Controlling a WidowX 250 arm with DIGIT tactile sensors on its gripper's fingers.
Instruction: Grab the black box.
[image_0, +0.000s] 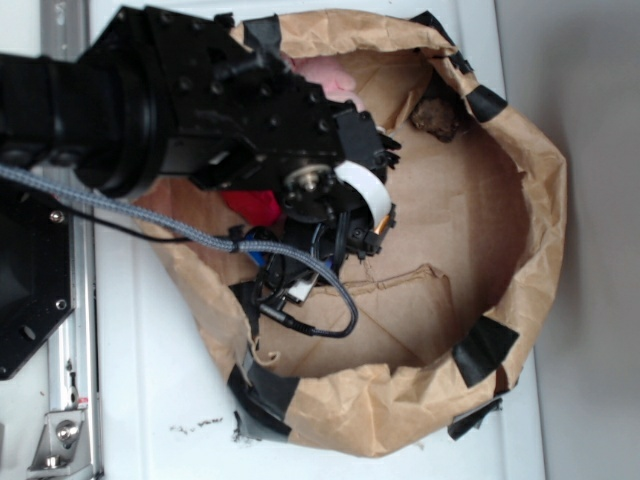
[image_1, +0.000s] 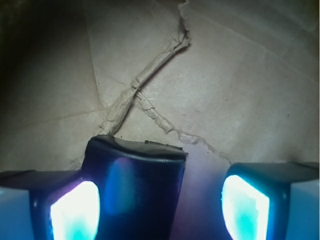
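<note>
Inside paper bag (image_0: 520, 180): black box (image_1: 135, 190) between spread hand (image_1: 160, 200) fingers, red wad (image_0: 250, 205), brown lump (image_0: 435, 118).

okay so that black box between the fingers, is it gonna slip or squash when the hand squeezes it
The black box probably holds its shape: its top edge looks firm and straight. Its face shows a glossy sheen, so it may be a bit slippery. It sits against one finger, the other apart, so it might shift sideways.

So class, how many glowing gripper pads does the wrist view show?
2. One pad glows at the lower left of the wrist view, right beside the black box. The other pad is at the lower right, with a gap to the box. None seems hidden.
</note>
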